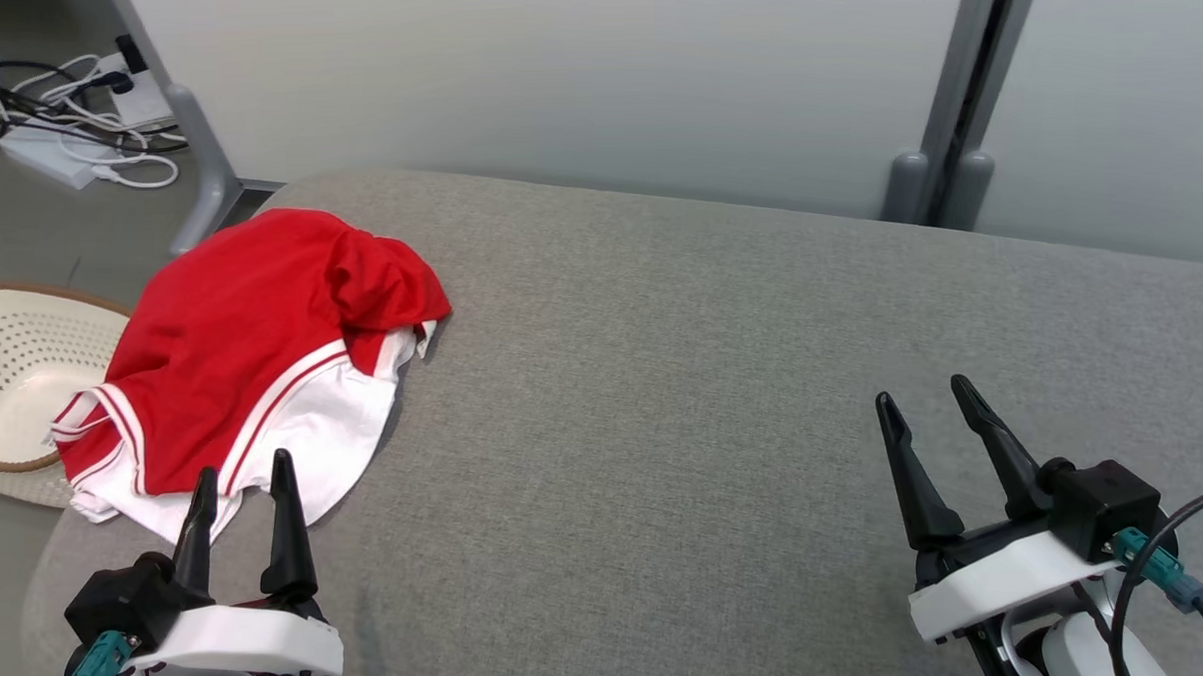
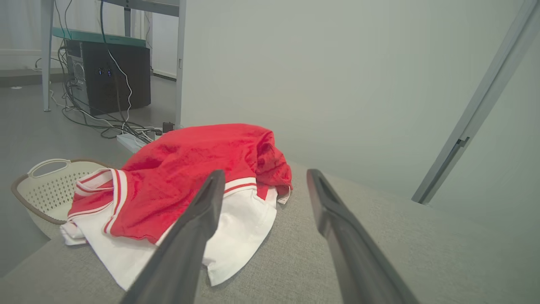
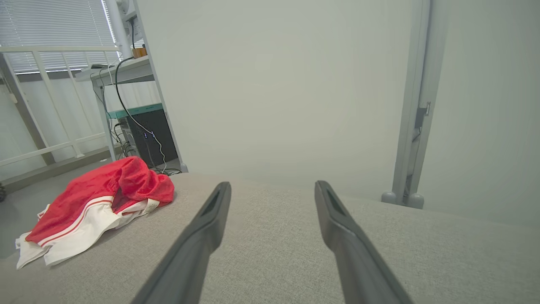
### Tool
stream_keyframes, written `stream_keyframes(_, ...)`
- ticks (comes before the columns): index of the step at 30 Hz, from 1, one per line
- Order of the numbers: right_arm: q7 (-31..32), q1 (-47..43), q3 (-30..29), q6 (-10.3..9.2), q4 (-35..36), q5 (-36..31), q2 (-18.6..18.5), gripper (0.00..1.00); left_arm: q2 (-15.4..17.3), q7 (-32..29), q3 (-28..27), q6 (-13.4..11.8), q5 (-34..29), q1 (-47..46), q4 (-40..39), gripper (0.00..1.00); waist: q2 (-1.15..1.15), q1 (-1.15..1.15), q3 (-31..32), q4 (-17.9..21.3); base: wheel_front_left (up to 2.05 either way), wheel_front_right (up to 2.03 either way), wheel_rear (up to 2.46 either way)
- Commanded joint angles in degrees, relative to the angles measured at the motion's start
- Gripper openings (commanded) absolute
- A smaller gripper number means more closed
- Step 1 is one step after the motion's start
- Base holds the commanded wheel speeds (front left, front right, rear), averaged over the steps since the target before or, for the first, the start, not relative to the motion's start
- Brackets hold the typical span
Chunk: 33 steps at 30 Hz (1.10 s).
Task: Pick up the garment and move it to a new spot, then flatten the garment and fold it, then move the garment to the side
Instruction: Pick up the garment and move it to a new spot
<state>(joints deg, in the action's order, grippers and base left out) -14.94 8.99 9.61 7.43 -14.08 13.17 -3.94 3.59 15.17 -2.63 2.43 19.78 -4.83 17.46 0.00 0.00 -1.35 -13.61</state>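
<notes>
Left gripper, fingers spread and empty, tips at the near white hem of the garment, crumpled ahead on the cushion's rounded edge; right gripper, likewise spread, well apart. Risk: a shallow pinch may push the heap off toward the basket beyond

Head cam sits high on the near side looking down over the grey cushion, both wrist cams sit low facing the far wall, left close to the garment, right farther off, all three share it.
</notes>
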Motion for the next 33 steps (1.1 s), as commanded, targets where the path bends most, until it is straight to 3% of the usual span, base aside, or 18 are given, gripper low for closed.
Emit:
stream_keyframes(1,-0.3,-0.2,0.1,0.11,-0.3,0.2,-0.4,1.0,0.2,0.1,-0.1,-0.3,0.1,-0.1,0.4,1.0,0.0,0.0,0.3,-2.0,0.0,0.0,0.0)
stream_keyframes(12,-0.2,0.0,1.4,0.11,-0.7,0.6,-0.6,1.0,-0.1,0.1,-0.5,-0.2,-0.7,0.4,0.8,1.0,0.0,0.0,0.8,-7.9,0.0,0.0,0.0)
stream_keyframes(24,-0.2,0.3,2.7,0.11,-1.1,1.2,-0.3,1.0,-0.2,-0.7,-1.2,0.6,0.5,0.2,1.7,1.0,0.0,0.0,0.8,-8.4,0.0,0.0,0.0)
stream_keyframes(33,-0.2,1.5,3.5,0.11,-1.5,1.3,-0.7,1.0,4.7,-12.9,-0.8,2.6,4.0,-9.1,-0.6,1.0,0.0,0.0,-0.6,-6.5,0.0,0.0,0.0)
